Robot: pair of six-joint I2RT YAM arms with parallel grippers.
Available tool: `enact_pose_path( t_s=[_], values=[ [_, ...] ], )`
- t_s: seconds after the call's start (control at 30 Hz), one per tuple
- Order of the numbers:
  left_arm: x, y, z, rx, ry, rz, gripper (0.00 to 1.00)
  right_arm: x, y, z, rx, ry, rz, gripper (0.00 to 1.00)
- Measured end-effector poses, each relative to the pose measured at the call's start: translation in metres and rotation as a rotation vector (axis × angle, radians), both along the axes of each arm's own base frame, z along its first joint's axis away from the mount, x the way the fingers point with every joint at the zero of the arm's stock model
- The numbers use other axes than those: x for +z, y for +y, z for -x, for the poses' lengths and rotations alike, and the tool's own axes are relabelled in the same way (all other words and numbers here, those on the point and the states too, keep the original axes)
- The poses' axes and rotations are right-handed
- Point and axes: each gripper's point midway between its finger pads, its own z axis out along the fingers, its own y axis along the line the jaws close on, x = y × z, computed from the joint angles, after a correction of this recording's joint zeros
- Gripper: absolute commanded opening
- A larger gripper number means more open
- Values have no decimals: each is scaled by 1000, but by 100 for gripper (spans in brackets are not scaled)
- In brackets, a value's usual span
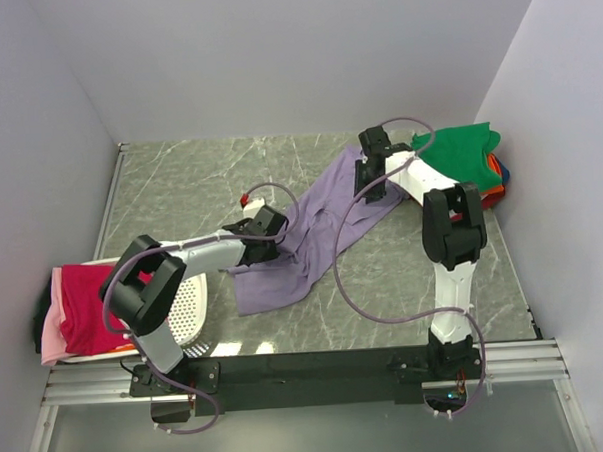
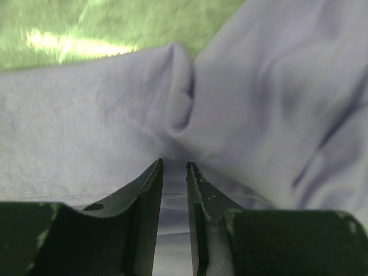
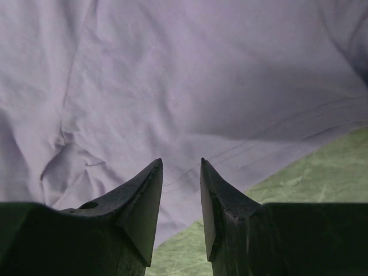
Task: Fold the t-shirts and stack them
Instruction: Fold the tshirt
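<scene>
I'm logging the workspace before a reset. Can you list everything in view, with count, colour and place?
lavender shirt: one, pale purple, lying crumpled across the middle of the table
green shirt: one, green, top of the pile in the far right corner
lower shirts: count unclear, orange and blue edges showing under the green one
magenta shirt: one, magenta-red, draped at the near left
pink shirt: one, pink, under the magenta one
basket: one, white, perforated, near left
table: one, grey-green marbled
left end effector: one, black, at the lavender shirt, grip unclear
right end effector: one, black, jaws apart over the lavender shirt's far end
</scene>
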Motion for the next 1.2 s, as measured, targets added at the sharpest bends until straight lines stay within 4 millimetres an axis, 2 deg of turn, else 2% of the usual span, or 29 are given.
enact_pose_path(
  t_s=[0.1,0.23,0.33,0.47,0.57,0.73,0.9,1.03,1.2],
  values=[
    [-10,4,4,0,13,-12,29,-6,4,2,10,20,7,39],
    [-10,4,5,2,-2,6,29,-9,22,-15,33,3,7,37],
    [-10,4,8,7,-16,33,29,-19,41,-25,60,5,6,34],
    [-11,7,17,19,-31,76,29,-37,57,-28,85,33,20,33],
    [-11,8,28,15,-28,103,29,-31,71,-33,102,26,14,32],
    [-10,3,51,-24,3,153,29,-35,91,-43,124,34,-1,31],
    [-10,-4,67,-53,34,198,29,-32,125,-58,169,14,-70,31],
    [-10,-12,79,-75,62,240,28,-32,157,-54,217,23,-159,31],
    [-8,-28,99,-139,114,302,28,-30,185,-46,270,43,-265,31]
  ],
)
